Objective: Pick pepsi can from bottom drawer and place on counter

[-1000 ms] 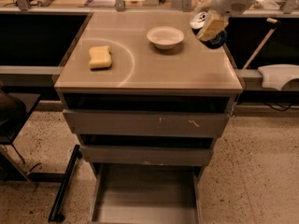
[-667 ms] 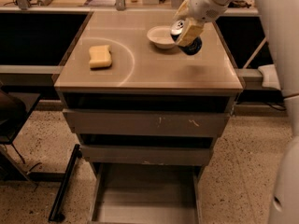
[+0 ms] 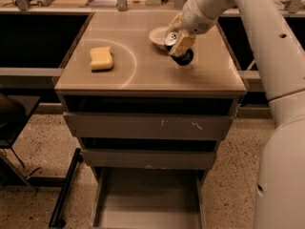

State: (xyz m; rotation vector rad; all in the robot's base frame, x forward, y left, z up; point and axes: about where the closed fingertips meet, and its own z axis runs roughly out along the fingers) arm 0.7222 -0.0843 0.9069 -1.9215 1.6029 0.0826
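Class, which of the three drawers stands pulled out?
The bottom drawer, floor showing; the upper drawers sit closed. The gripper holds the pepsi can over the counter.

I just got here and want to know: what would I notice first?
The big white arm reaches in from the right; its gripper clamps a tilted pepsi can over the counter, beside a white bowl. A yellow sponge lies on the left, and the bottom drawer stands open.
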